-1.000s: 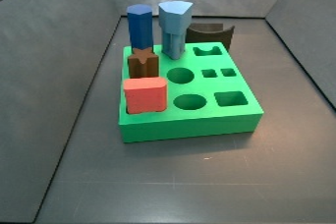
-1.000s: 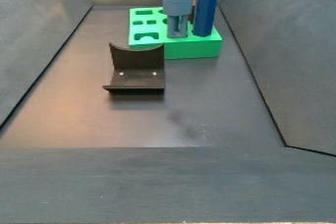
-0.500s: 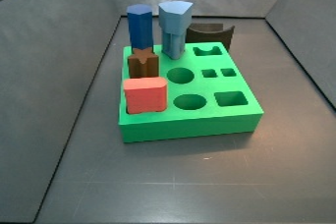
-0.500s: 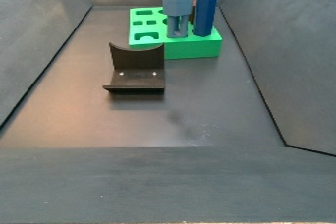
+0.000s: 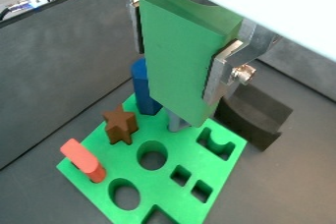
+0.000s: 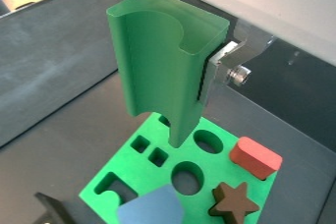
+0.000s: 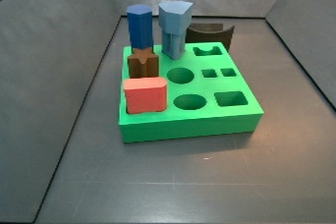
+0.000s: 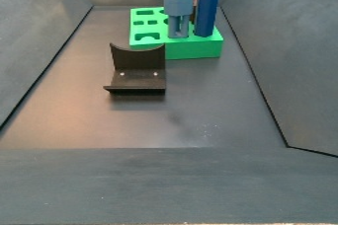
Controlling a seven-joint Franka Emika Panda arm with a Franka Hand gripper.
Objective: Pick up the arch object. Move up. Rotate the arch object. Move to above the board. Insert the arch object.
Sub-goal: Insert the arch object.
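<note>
The board (image 7: 184, 125) is the largest thing in both side views, a thick bright green slab lying flat, with 2 blue prisms (image 7: 157, 27), a brown star block (image 7: 143, 64) and a red oblong block (image 7: 144, 95) standing in it.

In both wrist views the arch object, a tall green piece (image 6: 157, 61), grooved down 1 face, fills the near field. It hangs in the air against a silver plate of the fingers (image 5: 226, 71), so it looks held. The gripper (image 5: 182, 90) sits high over the board (image 5: 230, 167), out of both side views.

The stand is dark brown, almost black, low and wide, with its concave scoop facing up. It stands on the floor just behind the board's far edge, near the blue prisms; whether it touches the board cannot be told. In a wrist view it shows as a dark block (image 5: 258, 113) beside the board.

The step in hand appears to be carrying the arch object to above the board, not yet done. Doing it well probably means keeping a firm hold on the green piece and lining it up with its hole, clear of the prisms.
</note>
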